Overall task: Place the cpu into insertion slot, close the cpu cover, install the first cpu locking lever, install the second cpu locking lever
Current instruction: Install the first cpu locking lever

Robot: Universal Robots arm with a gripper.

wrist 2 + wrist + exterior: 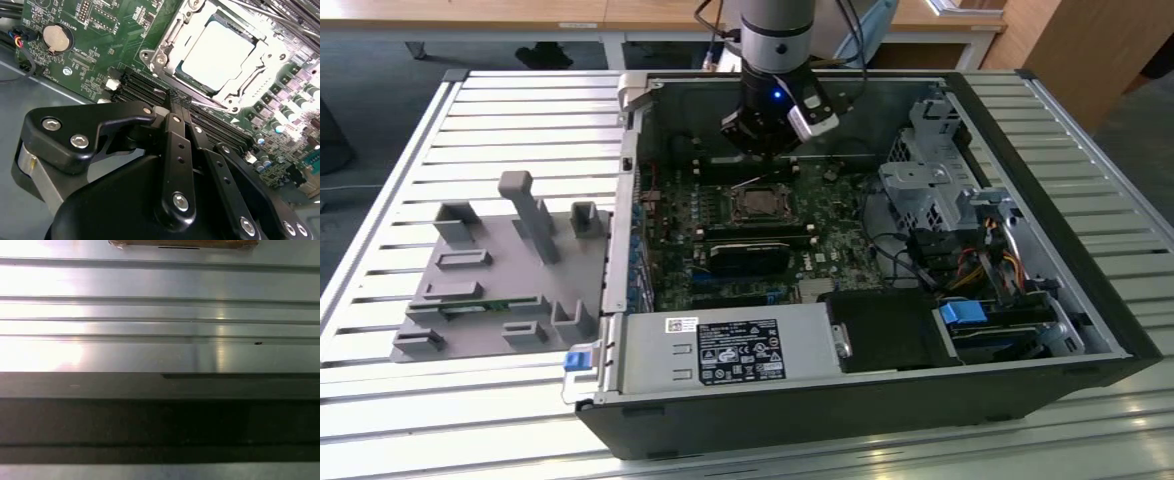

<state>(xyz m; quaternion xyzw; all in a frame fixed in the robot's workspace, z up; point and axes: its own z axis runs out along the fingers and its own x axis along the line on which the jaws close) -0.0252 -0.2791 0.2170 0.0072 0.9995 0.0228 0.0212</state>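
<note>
On the slatted worktop (400, 400), the open case (881, 400) is exposing its board, where the cover (165, 47) is lying shut over the cpu (217, 52) seated in the slot, while the gripper (178, 100) is hovering beside it, fingers pinched together, holding nothing.

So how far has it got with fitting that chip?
The cpu already sits in the insertion slot, and the cpu cover looks folded down around it, framing its silver top. The gripper holds nothing; its fingers are shut together and poised just off the socket's edge. Thin levers run along opposite sides of the socket; whether either is latched can't be told, so the locking steps seem left.
</note>
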